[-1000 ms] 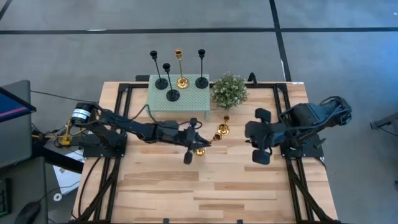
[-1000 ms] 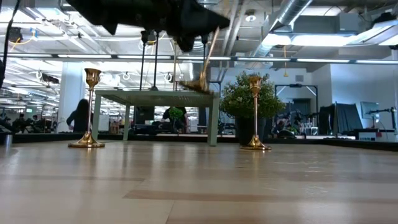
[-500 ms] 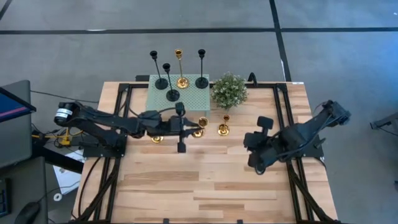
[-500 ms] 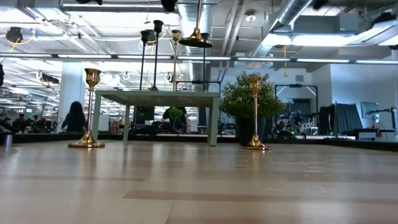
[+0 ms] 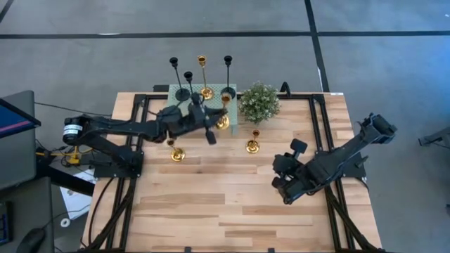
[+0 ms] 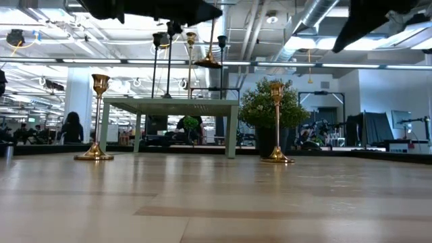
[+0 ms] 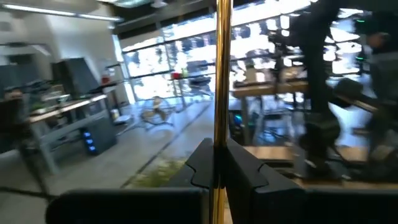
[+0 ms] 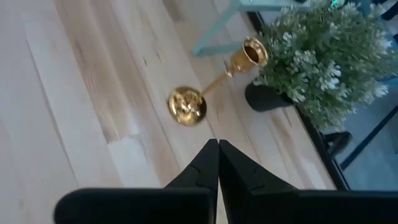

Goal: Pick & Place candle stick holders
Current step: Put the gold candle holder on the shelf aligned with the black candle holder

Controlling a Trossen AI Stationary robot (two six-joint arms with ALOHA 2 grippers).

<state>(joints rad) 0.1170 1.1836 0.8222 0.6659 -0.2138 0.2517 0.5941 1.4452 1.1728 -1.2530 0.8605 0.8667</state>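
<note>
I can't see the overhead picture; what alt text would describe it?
The left gripper holds a gold candlestick over the small green table, which carries four more. Two gold candlesticks stand on the wooden table, one of them beside a potted plant; the right gripper waits, shut.

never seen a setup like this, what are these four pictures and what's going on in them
Two robot arms work at a wooden table. One camera looks straight down, one sits at table height, and one rides on each wrist. The left gripper is shut on a gold holder, carrying it above the small green table, where three black holders and a gold one stand. Two more gold holders stand on the wood, one of them by a potted plant. The right gripper is shut, holding nothing.
</note>
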